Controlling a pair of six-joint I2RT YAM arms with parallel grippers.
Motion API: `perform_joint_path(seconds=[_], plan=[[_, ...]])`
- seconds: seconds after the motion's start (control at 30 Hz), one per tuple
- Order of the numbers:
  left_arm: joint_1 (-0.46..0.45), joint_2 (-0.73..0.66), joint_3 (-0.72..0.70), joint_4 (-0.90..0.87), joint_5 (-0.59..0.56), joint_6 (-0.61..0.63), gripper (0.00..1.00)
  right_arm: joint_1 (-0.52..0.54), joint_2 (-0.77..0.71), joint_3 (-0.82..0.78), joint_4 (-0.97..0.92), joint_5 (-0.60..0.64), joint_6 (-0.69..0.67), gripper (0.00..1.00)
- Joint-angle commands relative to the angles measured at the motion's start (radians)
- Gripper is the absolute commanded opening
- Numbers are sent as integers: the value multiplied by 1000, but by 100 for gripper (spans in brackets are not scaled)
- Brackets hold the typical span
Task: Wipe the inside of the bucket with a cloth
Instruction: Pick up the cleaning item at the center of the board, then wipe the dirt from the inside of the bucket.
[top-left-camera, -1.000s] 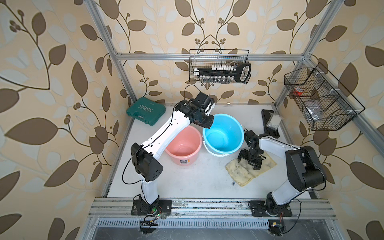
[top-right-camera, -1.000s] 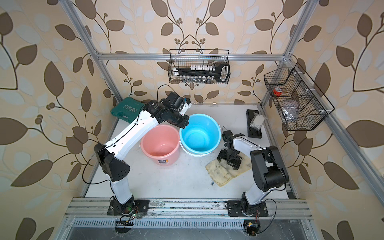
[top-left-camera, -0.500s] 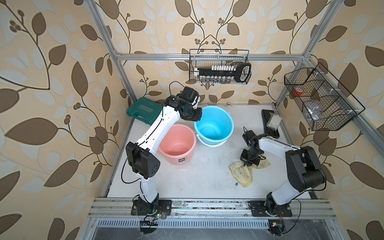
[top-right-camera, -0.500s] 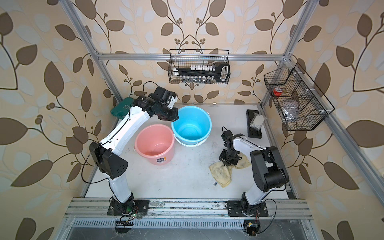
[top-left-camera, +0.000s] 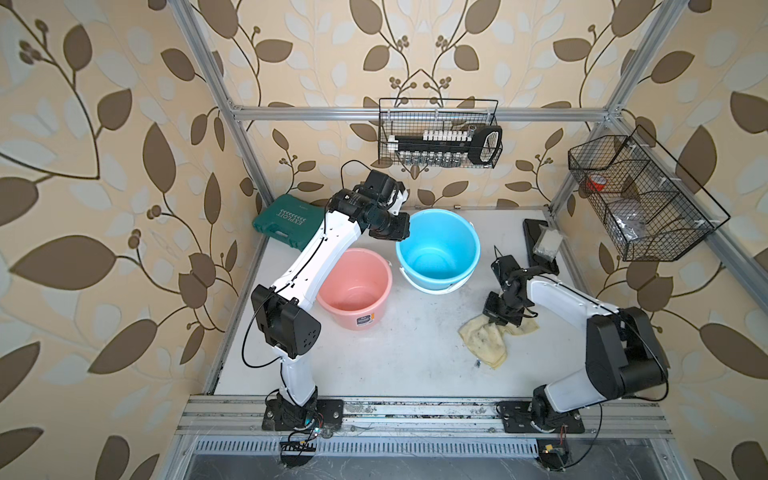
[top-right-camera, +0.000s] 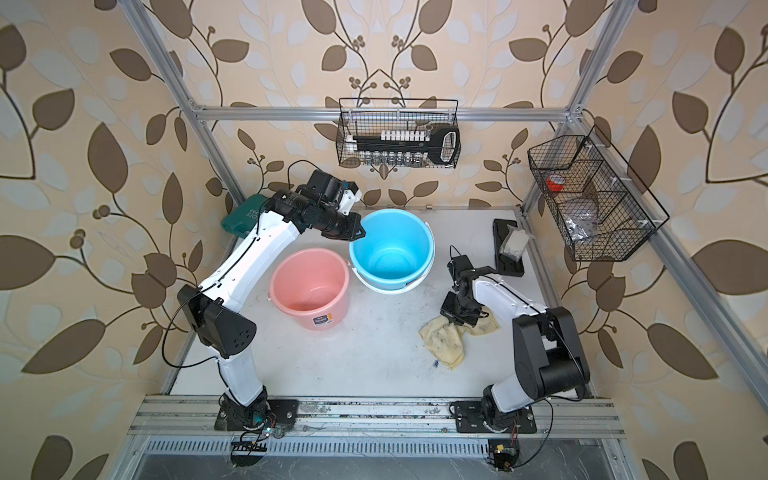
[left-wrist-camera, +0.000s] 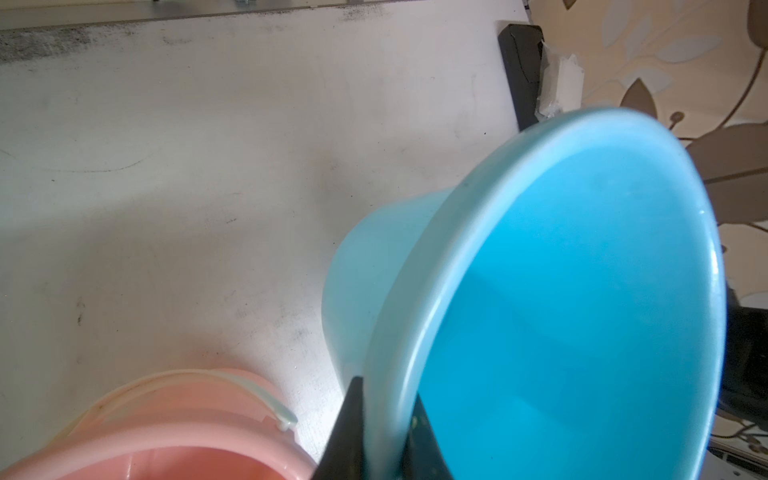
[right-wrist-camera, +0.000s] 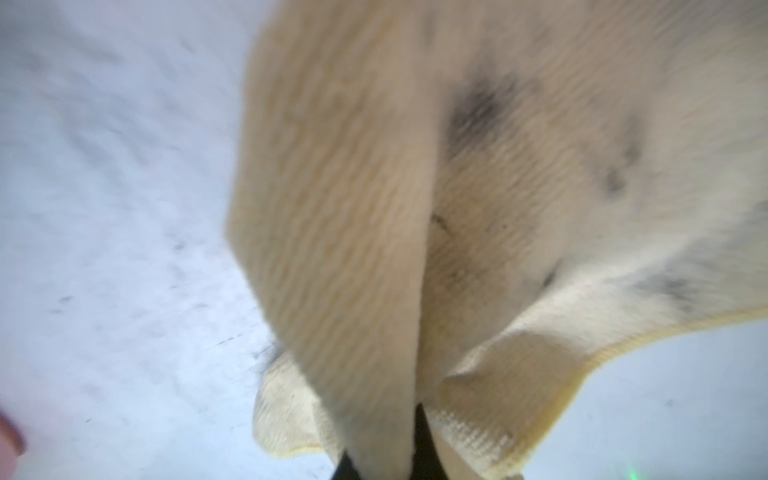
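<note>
In both top views a blue bucket (top-left-camera: 436, 249) (top-right-camera: 392, 249) stands at the back middle of the table. My left gripper (top-left-camera: 400, 237) (top-right-camera: 356, 232) is shut on its rim on the back-left side. The left wrist view shows the gripper (left-wrist-camera: 384, 436) with one dark finger (left-wrist-camera: 347, 436) outside the bucket (left-wrist-camera: 582, 311) wall and one inside. The pale-yellow, speckled cloth (top-left-camera: 484, 338) (top-right-camera: 442, 338) lies bunched at the right. My right gripper (top-left-camera: 503, 320) (top-right-camera: 459, 318) is shut on its upper fold. In the right wrist view the cloth (right-wrist-camera: 457, 208) hangs from the gripper (right-wrist-camera: 386, 461).
A pink bucket (top-left-camera: 355, 291) (top-right-camera: 309, 286) (left-wrist-camera: 166, 436) stands just left of the blue one, under my left arm. A green tool case (top-left-camera: 286, 220) lies back left. A black tray with a clear bag (top-left-camera: 540, 241) sits back right. Wire baskets (top-left-camera: 440, 137) (top-left-camera: 640, 199) hang on the walls.
My right gripper has shut on the cloth, which went from lying flat to bunched and partly raised. My left arm has dragged the blue bucket toward the back; the pink bucket shifted slightly left.
</note>
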Motion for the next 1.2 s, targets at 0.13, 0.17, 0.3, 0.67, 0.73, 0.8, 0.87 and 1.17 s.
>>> perform_joint_path(seconds=[0.13, 0.17, 0.3, 0.67, 0.73, 0.8, 0.87, 1.17], plan=[[-6, 26, 15, 42, 28, -39, 0, -112, -289, 163, -55, -22, -232, 0], [-5, 27, 10, 44, 32, -40, 0, -112, -308, 186, -57, -36, -256, 0], [-9, 19, -74, 108, 34, -65, 0, -98, -389, 244, 13, -171, -340, 0], [-117, 81, -88, 185, -109, -90, 0, 314, -352, 583, -53, -72, -496, 0], [-157, 92, -81, 195, -158, -82, 0, 363, -293, 620, -66, -60, -523, 0], [-188, 92, -82, 207, -203, -80, 0, 374, -242, 624, -70, -41, -539, 0], [-203, 80, -96, 222, -230, -85, 0, 375, -210, 595, -53, -13, -550, 0], [-204, 19, -165, 255, -215, -135, 0, 368, -115, 456, 62, 72, -537, 0]])
